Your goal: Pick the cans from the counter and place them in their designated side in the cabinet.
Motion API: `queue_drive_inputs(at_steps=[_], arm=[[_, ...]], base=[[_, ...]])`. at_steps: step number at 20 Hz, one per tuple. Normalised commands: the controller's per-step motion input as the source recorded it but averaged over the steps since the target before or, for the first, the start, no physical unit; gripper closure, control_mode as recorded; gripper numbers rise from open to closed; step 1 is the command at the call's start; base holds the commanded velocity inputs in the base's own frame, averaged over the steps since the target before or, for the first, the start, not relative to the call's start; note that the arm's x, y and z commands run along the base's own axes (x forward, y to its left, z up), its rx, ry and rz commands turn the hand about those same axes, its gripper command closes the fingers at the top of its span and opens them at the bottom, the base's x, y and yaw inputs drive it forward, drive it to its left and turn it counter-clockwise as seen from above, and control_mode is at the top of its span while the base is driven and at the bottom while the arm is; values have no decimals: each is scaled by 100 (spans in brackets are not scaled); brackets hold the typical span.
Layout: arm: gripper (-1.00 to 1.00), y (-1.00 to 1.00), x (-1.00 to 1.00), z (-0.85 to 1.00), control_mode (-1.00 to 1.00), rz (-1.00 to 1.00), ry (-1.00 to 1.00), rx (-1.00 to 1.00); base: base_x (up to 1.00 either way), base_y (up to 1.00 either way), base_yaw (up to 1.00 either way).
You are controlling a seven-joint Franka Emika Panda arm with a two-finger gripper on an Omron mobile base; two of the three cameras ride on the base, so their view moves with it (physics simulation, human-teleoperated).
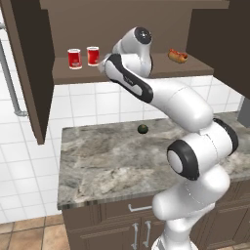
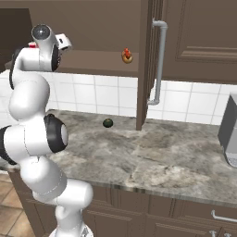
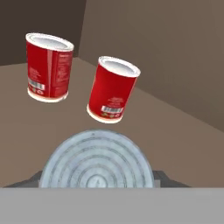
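On the cabinet (image 1: pixel 29 73) shelf board, toward its left end, two red cans stand upright, long axes vertical and white-rimmed tops facing up: the left red can (image 1: pixel 74 58) and, just beside it but apart, the right red can (image 1: pixel 93 55). The hand view shows the same pair, left red can (image 3: pixel 48 68) and right red can (image 3: pixel 113 89), both with labels and barcodes facing the camera; there they look tilted, as that view rolls with the hand.

Right of them, the white arm reaches up to the shelf, and its gripper (image 3: pixel 98 177) is closed around a third can (image 3: pixel 98 164), whose blue-grey top with raised concentric rings faces the hand camera, so the can's long axis runs along the gripper. The dark finger tips (image 3: pixel 164 177) show at either side of that lid. This can is at the shelf, near the two red ones; whether it touches the board cannot be told.

Further right on the same shelf lies a hot dog (image 1: pixel 177 55), well apart from the cans.

Below, on the grey-brown marbled counter (image 1: pixel 107 166), a dark green round fruit (image 1: pixel 142 129) sits near the tiled back wall.
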Motion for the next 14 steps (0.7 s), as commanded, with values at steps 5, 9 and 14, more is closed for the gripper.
queue_drive_inputs(at_steps=[5, 9, 14], arm=[[100, 12, 34, -14, -100, 0, 3, -2], [100, 12, 31, -15, -100, 0, 5, -2], [100, 4, 20, -32, -100, 0, 3, -6]], base=[[0, 0, 0], [0, 0, 0], [0, 0, 0]])
